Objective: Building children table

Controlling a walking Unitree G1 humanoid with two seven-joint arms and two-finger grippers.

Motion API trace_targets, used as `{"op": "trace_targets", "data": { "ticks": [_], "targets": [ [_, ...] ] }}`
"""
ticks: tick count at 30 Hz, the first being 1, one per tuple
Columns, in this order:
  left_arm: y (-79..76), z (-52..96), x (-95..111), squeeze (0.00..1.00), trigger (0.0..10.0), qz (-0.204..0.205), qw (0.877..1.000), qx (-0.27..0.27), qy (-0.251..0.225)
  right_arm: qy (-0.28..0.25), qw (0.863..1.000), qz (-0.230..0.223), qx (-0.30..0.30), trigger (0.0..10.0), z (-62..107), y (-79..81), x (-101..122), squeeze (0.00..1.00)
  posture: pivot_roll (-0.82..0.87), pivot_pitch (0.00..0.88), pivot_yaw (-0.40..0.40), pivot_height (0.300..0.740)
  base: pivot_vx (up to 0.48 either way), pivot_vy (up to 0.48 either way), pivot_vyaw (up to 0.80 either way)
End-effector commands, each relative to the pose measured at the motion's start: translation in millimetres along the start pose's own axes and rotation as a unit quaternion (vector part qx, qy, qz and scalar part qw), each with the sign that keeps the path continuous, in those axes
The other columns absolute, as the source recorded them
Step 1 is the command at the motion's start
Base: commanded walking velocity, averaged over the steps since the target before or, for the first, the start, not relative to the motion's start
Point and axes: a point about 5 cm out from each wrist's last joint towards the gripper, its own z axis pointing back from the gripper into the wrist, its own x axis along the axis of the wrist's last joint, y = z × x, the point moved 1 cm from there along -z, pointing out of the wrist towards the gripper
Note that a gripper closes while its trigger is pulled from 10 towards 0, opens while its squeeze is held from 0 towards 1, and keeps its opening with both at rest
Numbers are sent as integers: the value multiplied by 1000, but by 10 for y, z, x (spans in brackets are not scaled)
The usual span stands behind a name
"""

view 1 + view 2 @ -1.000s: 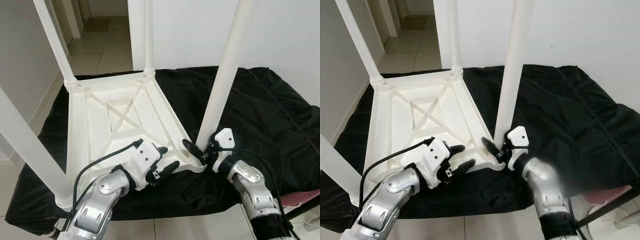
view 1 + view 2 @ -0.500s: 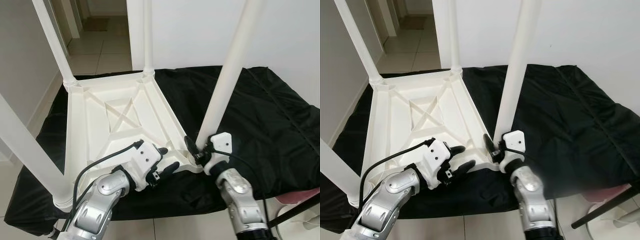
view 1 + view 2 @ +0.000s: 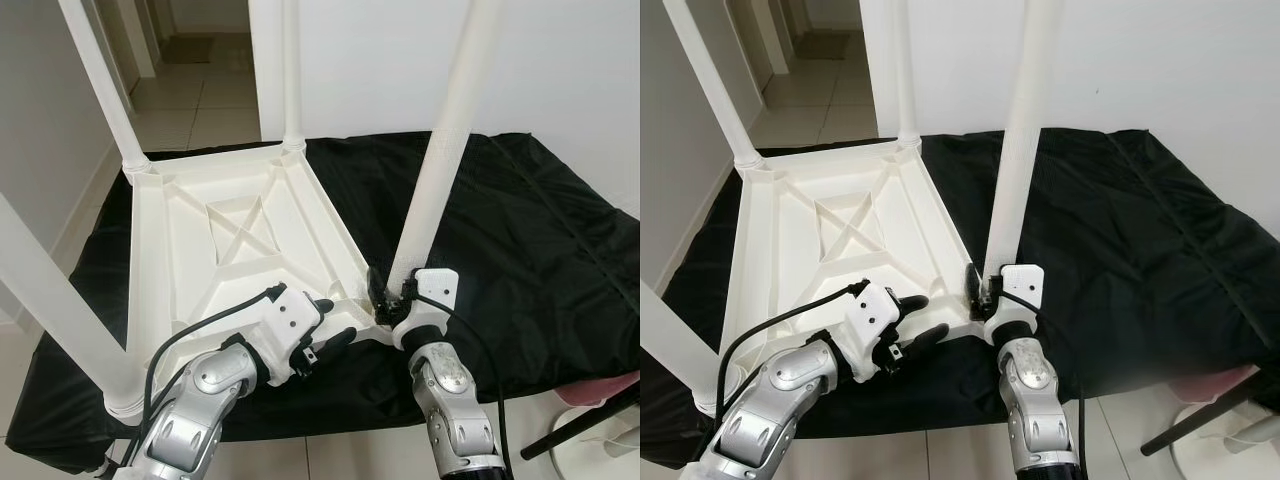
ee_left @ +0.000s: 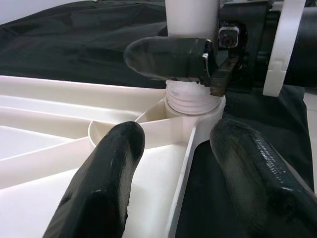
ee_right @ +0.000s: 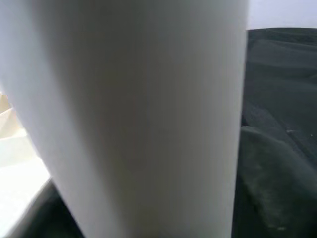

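A white plastic children's table [image 3: 170, 250] lies upside down on a black cloth, its legs pointing up. My right gripper [image 3: 390, 292] is shut on the base of the near right leg [image 3: 440, 160], just above the corner socket. In the left wrist view one of its black fingers [image 4: 168, 57] presses on the leg above the threaded end [image 4: 190, 96]. The same leg [image 5: 143, 114] fills the right wrist view. My left gripper [image 3: 335, 320] is open at the table's front edge, beside that corner. Its fingers [image 4: 106, 183] straddle the rim without holding it.
Three other legs stand in their sockets: far left [image 3: 100, 80], far right [image 3: 290, 70] and near left [image 3: 50, 290]. The black cloth [image 3: 520, 220] spreads to the right. A tiled hallway [image 3: 200, 90] opens behind, and a white wall [image 3: 560, 60] stands at the back right.
My right forearm has swung to the left, under the leg's base, while its gripper stayed on the leg. The left gripper has kept its place and stayed open.
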Motion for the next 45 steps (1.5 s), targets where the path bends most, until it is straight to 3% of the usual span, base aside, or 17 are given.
{"op": "trace_targets", "data": {
  "ticks": [1,7,8,16,18,19,25,26,29,30,31,36,37,45],
  "targets": [
    [-1,6,4,0,10000,-6,1000,19,4,-3,1000,-21,3,10000,-43,65,27,1000,-7,0,21,740,0,0,0],
    [2,16,3,0,10000,-5,1000,19,5,-9,1000,-4,10,10000,-65,-4,62,1000,-4,2,17,740,0,0,0],
    [12,24,-1,0,10000,-5,1000,22,6,-8,1000,5,14,10000,-70,-57,71,0,-4,2,17,740,0,0,0],
    [3,35,0,0,10000,-5,1000,19,8,5,989,57,138,10000,-17,-186,119,0,-15,5,22,740,0,0,0],
    [3,35,0,0,10000,-5,1000,19,8,5,989,57,138,10000,-17,-186,119,0,-15,5,22,740,0,0,0],
    [3,30,1,0,10000,-4,1000,17,8,10,983,69,170,10000,-8,-201,130,0,-15,5,22,740,0,0,0],
    [2,16,-2,0,10000,-1,1000,13,8,19,972,85,220,9843,1,-219,135,0,-27,4,25,740,0,0,0],
    [-3,1,4,0,10000,-2,1000,8,7,28,963,97,249,4471,-10,-246,135,0,-40,1,34,740,0,0,0],
    [-7,-9,10,0,10000,-3,1000,5,6,35,956,106,270,4471,-17,-269,136,0,-40,1,34,740,0,0,0],
    [-13,-20,13,0,10000,-5,1000,-1,5,41,949,119,289,784,-33,-305,140,0,-48,0,37,740,0,0,0],
    [-19,-28,10,0,10000,-7,1000,-5,6,46,945,125,300,0,-43,-335,137,0,-48,1,37,740,0,0,0],
    [-24,-38,12,0,10000,-9,1000,-8,6,62,940,134,307,314,-62,-397,103,0,-38,0,32,740,0,0,0],
    [-23,-37,17,0,10000,-9,1000,-8,5,65,941,133,304,10000,-63,-398,86,0,-38,0,32,740,0,0,0],
    [-29,-39,15,0,10000,-11,1000,-6,6,69,947,120,291,10000,-53,-379,46,0,-25,0,20,740,0,0,0]
  ]
}}
